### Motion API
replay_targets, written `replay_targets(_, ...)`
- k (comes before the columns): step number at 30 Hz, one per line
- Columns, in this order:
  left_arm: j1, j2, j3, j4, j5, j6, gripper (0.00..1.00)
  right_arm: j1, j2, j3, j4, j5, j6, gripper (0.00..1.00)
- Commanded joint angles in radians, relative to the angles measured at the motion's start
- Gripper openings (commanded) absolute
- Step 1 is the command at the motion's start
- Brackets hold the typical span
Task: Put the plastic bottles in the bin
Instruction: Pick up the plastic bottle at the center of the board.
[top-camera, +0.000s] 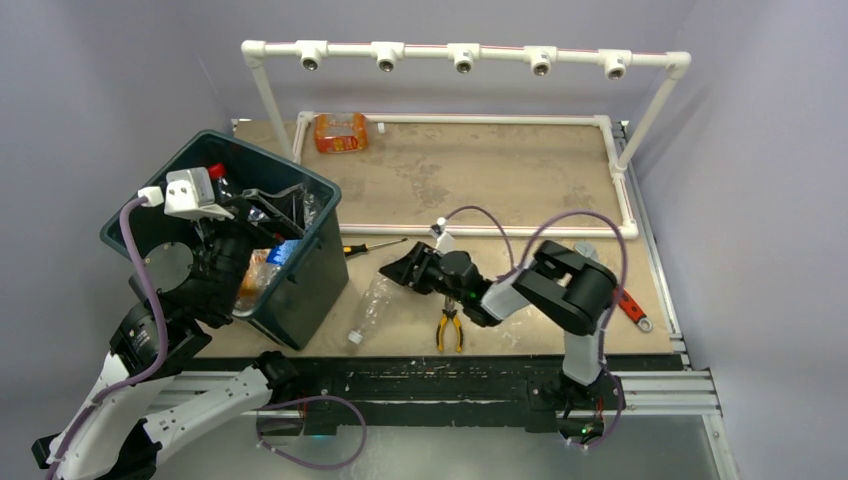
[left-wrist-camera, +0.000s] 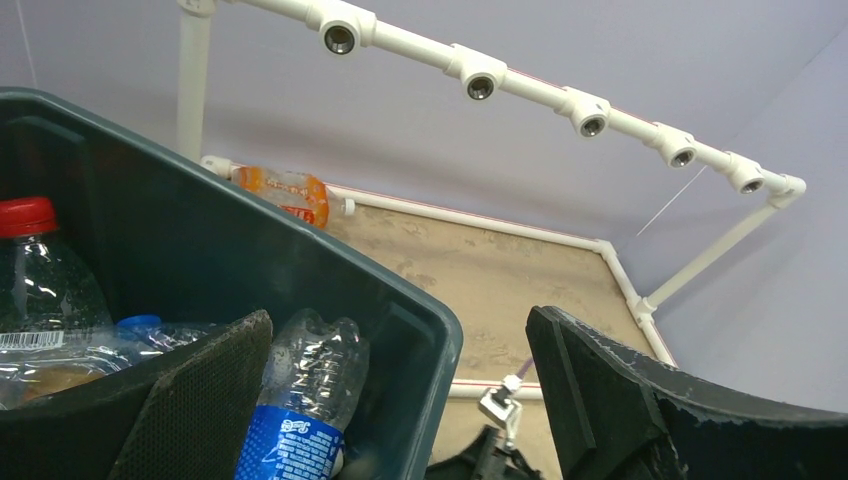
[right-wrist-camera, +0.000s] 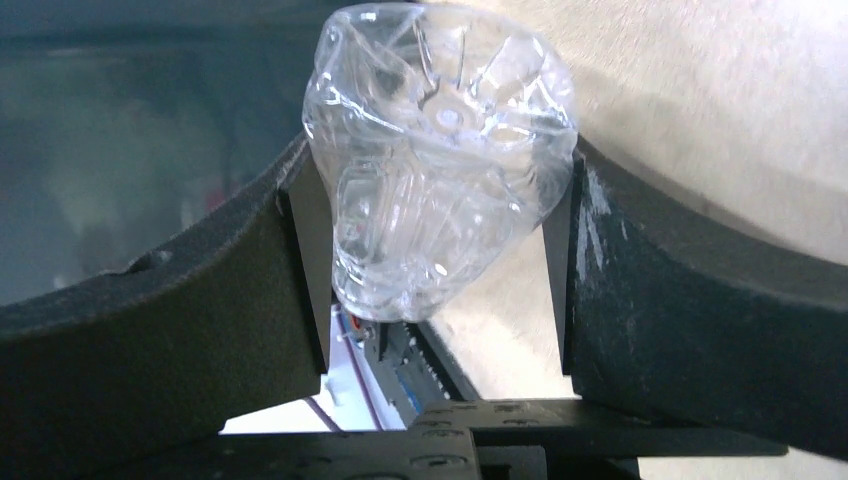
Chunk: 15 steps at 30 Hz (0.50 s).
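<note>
Between the pads of the right pincer (top-camera: 395, 270): one clear crushed bottle (right-wrist-camera: 440, 170), touched on both sides and gripped, lying on the table (top-camera: 480, 180). Just beside that pincer, toward its arm's base: yellow-handled pliers (top-camera: 449, 328). Beneath the left pincer (left-wrist-camera: 398, 320), jaws wide apart and empty: the bin (top-camera: 310, 270), holding a blue-labelled bottle (left-wrist-camera: 300, 400) and a red-capped bottle (left-wrist-camera: 40, 270). Well beyond both pincers: an orange bottle (top-camera: 340, 132).

free: mid table (top-camera: 480, 180) | blocked: bin (top-camera: 310, 280) left, pipe frame (top-camera: 460, 52) far edge, pliers (top-camera: 449, 328) near edge
</note>
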Motion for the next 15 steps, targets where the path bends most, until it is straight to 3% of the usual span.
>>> replay_targets(1, 0.001, 0.003, 0.031, 0.027, 0.02, -0.018, 0.99, -0.001, -0.267, -0.136, 0.066, 0.066, -0.069, 0.42)
replay_targets(5, 0.001, 0.02, 0.061, 0.069, 0.062, -0.016, 0.99, -0.003, -0.619, -0.247, -0.097, 0.138, -0.197, 0.38)
replay_targets(8, 0.002, 0.031, 0.059, 0.143, 0.136, -0.01, 0.99, -0.004, -0.941, -0.269, -0.323, 0.212, -0.324, 0.37)
replay_targets(11, 0.002, 0.046, 0.019, 0.285, 0.297, 0.015, 0.99, -0.005, -1.209, -0.209, -0.559, 0.255, -0.499, 0.37)
replay_targets(15, 0.002, 0.103, -0.032, 0.477, 0.497, 0.023, 0.99, -0.005, -1.407, -0.056, -0.83, 0.254, -0.672, 0.36)
